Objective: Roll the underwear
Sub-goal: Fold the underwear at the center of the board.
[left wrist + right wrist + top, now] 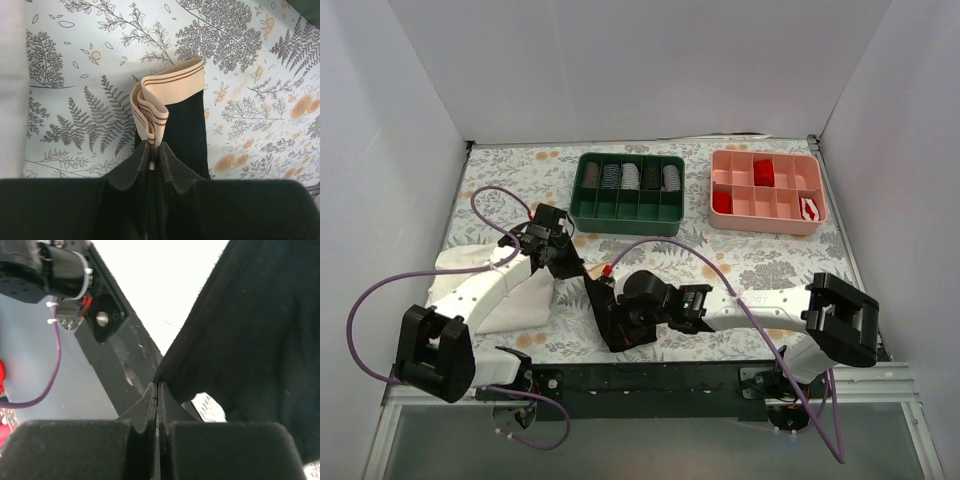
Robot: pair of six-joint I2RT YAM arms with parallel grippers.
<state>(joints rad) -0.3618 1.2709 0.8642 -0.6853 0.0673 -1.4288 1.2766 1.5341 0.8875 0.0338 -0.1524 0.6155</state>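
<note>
The underwear (603, 305) is black with a pale beige waistband and hangs stretched between both grippers, above the near middle of the table. My left gripper (570, 262) is shut on the folded waistband (170, 82). In the left wrist view the jaws (154, 150) pinch the beige band, and the black fabric (185, 125) trails beside it over the floral table. My right gripper (623, 322) is shut on the lower black edge. In the right wrist view the closed fingertips (158, 386) clamp the fabric (255, 315).
A white cloth (515, 300) lies under my left arm at the near left. A green tray (628, 212) with several rolled items stands at the back centre. A pink tray (765, 215) holding small red rolls (763, 172) stands at the back right. Purple cables loop around both arms.
</note>
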